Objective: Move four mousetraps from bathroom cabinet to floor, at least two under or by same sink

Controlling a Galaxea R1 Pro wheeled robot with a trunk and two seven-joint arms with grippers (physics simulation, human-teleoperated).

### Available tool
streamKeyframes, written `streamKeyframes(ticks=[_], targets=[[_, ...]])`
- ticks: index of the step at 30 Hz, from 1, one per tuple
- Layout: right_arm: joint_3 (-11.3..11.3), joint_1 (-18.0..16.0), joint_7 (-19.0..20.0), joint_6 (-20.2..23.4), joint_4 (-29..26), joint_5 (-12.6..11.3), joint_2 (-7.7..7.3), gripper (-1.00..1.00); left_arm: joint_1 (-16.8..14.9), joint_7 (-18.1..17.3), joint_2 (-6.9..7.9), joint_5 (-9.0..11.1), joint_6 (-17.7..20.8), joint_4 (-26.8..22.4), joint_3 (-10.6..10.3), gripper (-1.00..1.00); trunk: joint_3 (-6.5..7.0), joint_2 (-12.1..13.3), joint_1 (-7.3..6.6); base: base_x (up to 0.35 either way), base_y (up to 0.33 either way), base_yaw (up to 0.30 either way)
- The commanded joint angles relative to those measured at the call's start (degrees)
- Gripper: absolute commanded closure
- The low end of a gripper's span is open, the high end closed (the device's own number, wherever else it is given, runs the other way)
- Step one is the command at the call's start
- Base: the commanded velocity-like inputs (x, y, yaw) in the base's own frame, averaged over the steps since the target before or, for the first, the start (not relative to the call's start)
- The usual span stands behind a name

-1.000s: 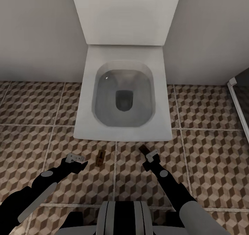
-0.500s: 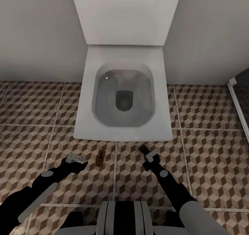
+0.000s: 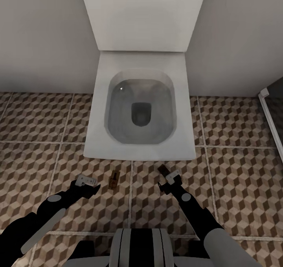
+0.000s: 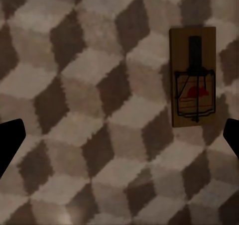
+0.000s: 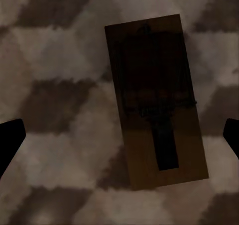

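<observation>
Hovering low over the bathroom floor (image 3: 236, 172) before a white toilet (image 3: 139, 117), both end effectors stood spread wide and held nothing. One mousetrap (image 4: 193, 83) lay flat just beside the left end effector (image 3: 87, 184), toward the robot's midline; a second mousetrap (image 5: 155, 103) lay directly beneath the right end effector (image 3: 167, 181), between its fingertips and free of them. No sink was in sight, so these spots probably would not satisfy the sink condition. Lifting straight up would avoid nudging either board; regrasping would call for closing across the short edges.
</observation>
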Motion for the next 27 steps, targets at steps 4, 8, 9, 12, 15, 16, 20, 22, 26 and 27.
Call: streamKeyframes(ticks=[4,8,9,12,15,16,20,22,26,27], targets=[[-0.09,-0.01,0.18,-0.01,-0.04,0.6,0.02,-1.0,-0.06,0.56,0.06,0.6,0.1,-0.08,-0.27,-1.0,-0.03,-0.01,-0.01,0.0,0.0,0.0],[-0.09,-0.01,0.18,-0.01,-0.04,0.6,0.02,-1.0,-0.08,0.56,0.06,0.6,0.1,-0.08,-0.31,-1.0,-0.03,-0.01,-0.01,0.0,0.0,0.0],[-0.08,-0.01,0.19,-0.01,-0.04,0.6,0.02,-1.0,-0.08,0.56,0.06,0.6,0.1,-0.08,-0.31,-1.0,-0.03,-0.01,-0.01,0.0,0.0,0.0],[-0.09,-0.01,0.19,-0.01,-0.04,0.6,0.02,-1.0,-0.07,0.56,0.06,0.6,0.1,-0.08,-0.33,-1.0,-0.03,-0.01,-0.01,-0.085,0.0,0.0],[-0.09,-0.01,0.16,-0.01,-0.04,0.6,0.02,-1.0,-0.06,0.56,0.06,0.6,0.1,-0.05,-0.33,-1.0,-0.03,-0.01,-0.01,-0.207,0.0,0.0],[-0.08,-0.01,0.16,-0.01,-0.04,0.6,0.02,-1.0,-0.06,0.56,0.06,0.6,0.1,-0.04,-0.33,-1.0,-0.03,-0.01,-0.01,-0.267,0.0,0.0],[-0.11,-0.01,0.2,-0.01,-0.04,0.6,0.02,-1.0,-0.06,0.56,0.06,0.6,0.1,-0.01,-0.33,-1.0,-0.03,-0.01,-0.01,-0.296,0.0,0.0],[-0.11,-0.01,0.21,-0.01,-0.04,0.6,0.02,-1.0,-0.06,0.56,0.06,0.6,0.1,0.0,-0.33,-1.0,-0.03,-0.01,-0.01,-0.319,0.0,0.0],[-0.09,-0.01,0.19,-0.01,-0.04,0.6,0.02,-1.0,-0.06,0.56,0.06,0.6,0.1,0.0,-0.33,-1.0,-0.03,-0.01,-0.01,-0.328,0.0,0.0],[-0.09,-0.01,0.2,-0.01,-0.04,0.6,0.02,-1.0,-0.06,0.56,0.06,0.6,0.1,0.0,-0.33,-1.0,-0.03,-0.01,-0.01,-0.331,0.0,0.0]])
